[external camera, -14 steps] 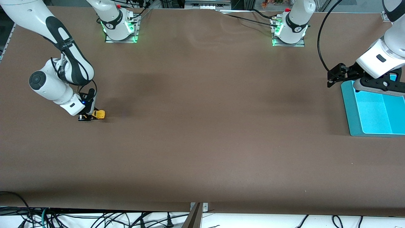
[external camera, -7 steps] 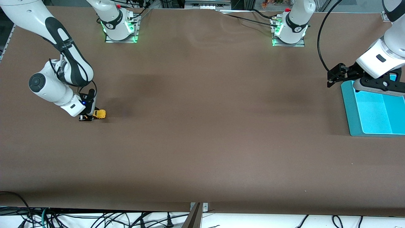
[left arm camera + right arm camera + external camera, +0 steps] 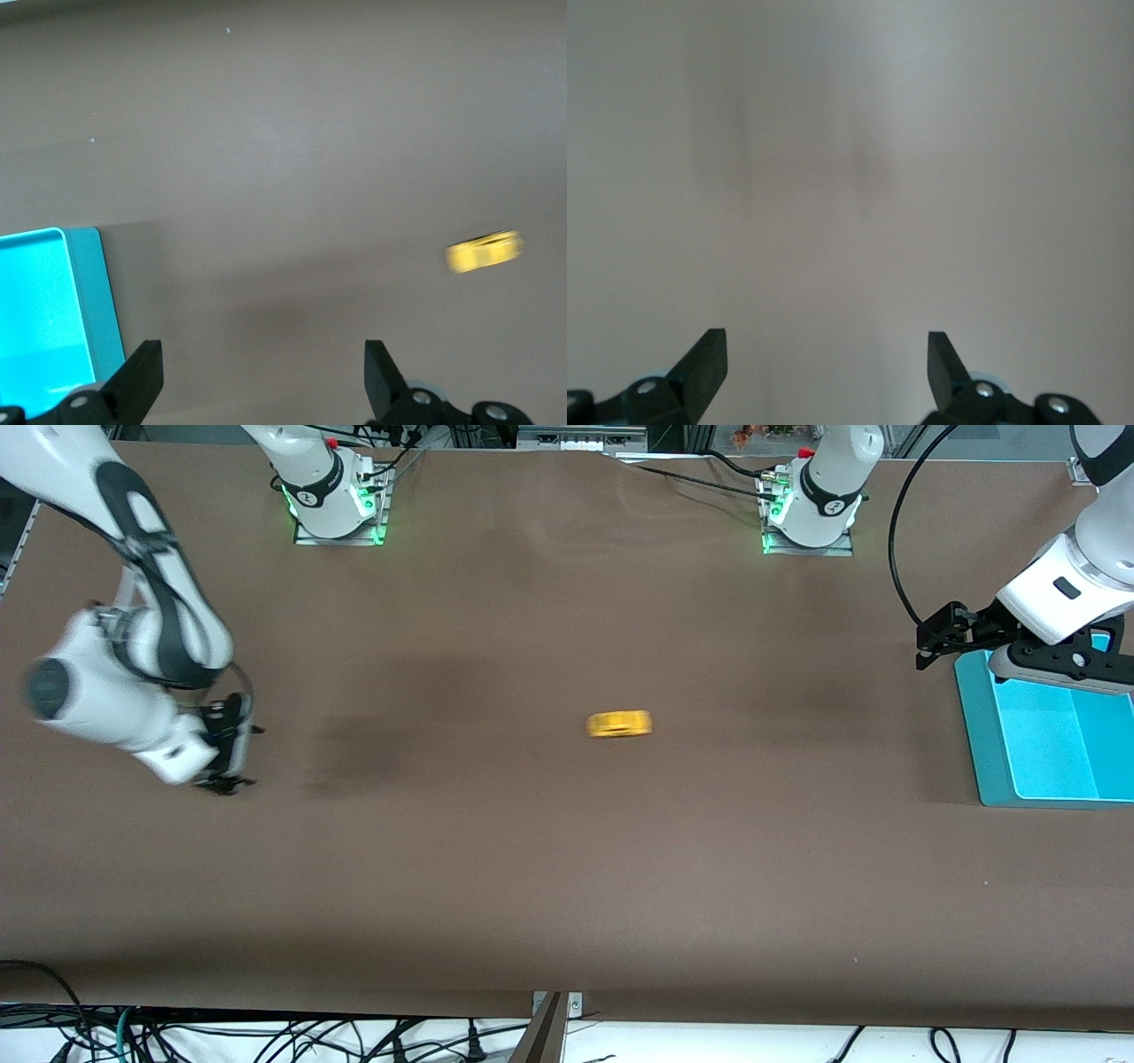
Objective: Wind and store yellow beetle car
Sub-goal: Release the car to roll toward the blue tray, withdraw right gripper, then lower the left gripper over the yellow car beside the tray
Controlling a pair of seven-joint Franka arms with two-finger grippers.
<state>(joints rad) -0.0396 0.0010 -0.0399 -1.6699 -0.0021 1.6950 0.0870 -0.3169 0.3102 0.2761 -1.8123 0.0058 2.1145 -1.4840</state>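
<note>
Yellow beetle car (image 3: 619, 724) slides across the brown table (image 3: 567, 868) roughly mid-table, between the two arms' ends, clear of both grippers and touching nothing else; it shows as a smeared yellow streak in the front view and again in the left wrist view (image 3: 483, 252), so windows and wheels cannot be made out. Right gripper (image 3: 223, 755) is low over the table at the right arm's end, well apart from the car, fingers spread wide with nothing between them (right wrist view shows only bare brown surface between the two black fingertips (image 3: 700, 363)). Right arm itself is blurred in the front view. Left gripper (image 3: 930, 638) hangs at the left arm's end of the table, over the table edge of the teal bin (image 3: 983, 735), fingers (image 3: 142, 376) likewise apart and empty; the left wrist view has a corner of the teal bin (image 3: 97, 301) beside one fingertip and the car off toward the middle of the table. Bin is a shallow open tray with a lighter cyan floor and nothing visible in the part that shows; the left arm's black gripper body covers its upper rim in the front view. Both arm bases (image 3: 337, 505) glow green along the top edge of the table.
</note>
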